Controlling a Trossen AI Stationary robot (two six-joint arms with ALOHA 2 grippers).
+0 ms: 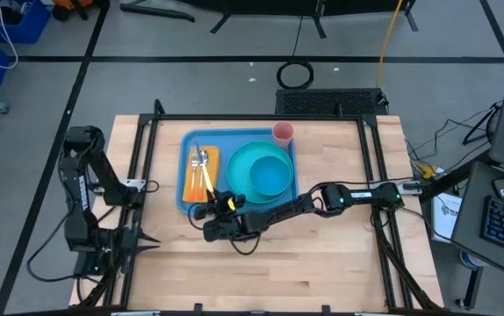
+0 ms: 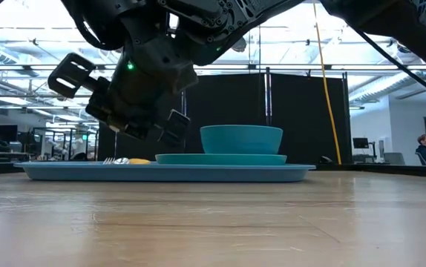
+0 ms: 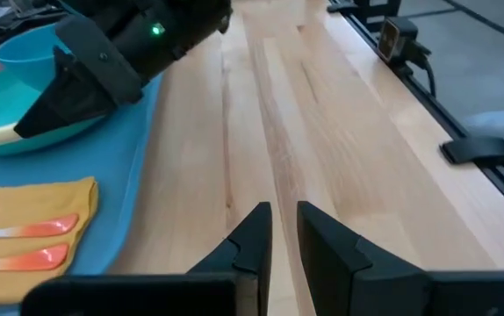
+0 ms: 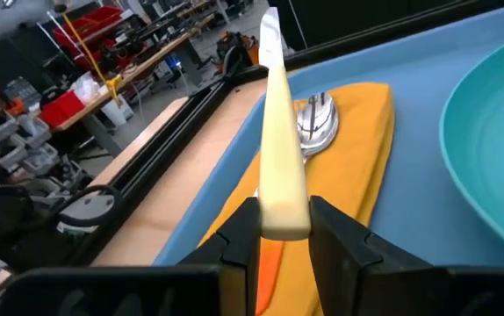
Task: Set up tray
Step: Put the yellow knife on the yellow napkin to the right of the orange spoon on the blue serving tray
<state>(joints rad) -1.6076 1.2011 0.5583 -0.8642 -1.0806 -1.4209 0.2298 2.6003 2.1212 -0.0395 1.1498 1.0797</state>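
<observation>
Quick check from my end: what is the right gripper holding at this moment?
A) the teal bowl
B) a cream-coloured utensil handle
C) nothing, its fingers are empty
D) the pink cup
B: in the right wrist view the right gripper is shut on the cream utensil, held above the orange napkin on the tray; the pink cup and teal bowl sit untouched.

The tray is a large, flat, light-blue rectangle with rounded corners and a low raised rim. It lies level on the wooden bench, toward the far side and left of centre, carrying a plate, bowl, cup, napkin and cutlery.
</observation>
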